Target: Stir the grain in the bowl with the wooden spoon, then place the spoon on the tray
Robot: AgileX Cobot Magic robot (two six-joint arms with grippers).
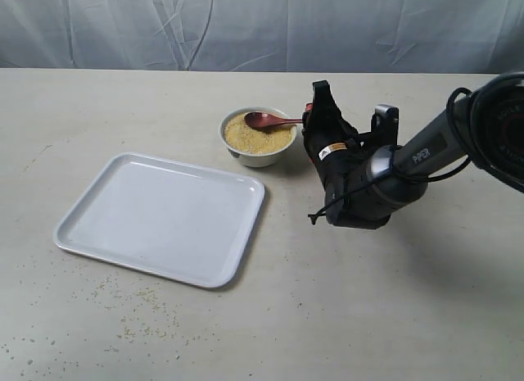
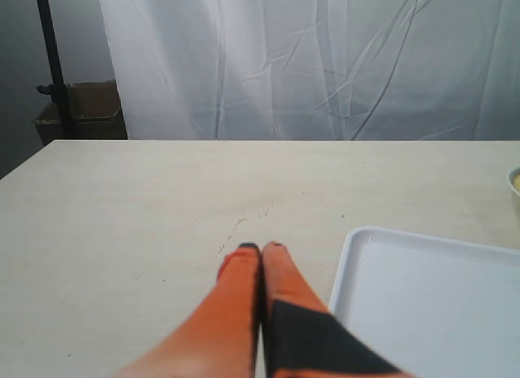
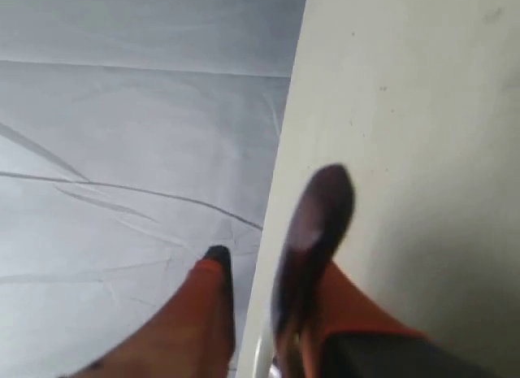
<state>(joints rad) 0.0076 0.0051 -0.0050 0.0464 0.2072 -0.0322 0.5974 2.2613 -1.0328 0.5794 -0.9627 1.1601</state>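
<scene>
Guessing the right end effector (image 3: 264, 262), jaws apart around the spoon (image 1: 264, 119) handle, could tip the bowl (image 1: 259, 158) and spill grain (image 1: 248, 138) onto the tabletop (image 1: 368, 307) if it clamps off-centre.

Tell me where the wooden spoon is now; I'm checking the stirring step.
In the exterior view the wooden spoon lies head-first on the grain in the bowl, beyond the tray's far right corner, handle pointing right toward the right gripper.
</scene>
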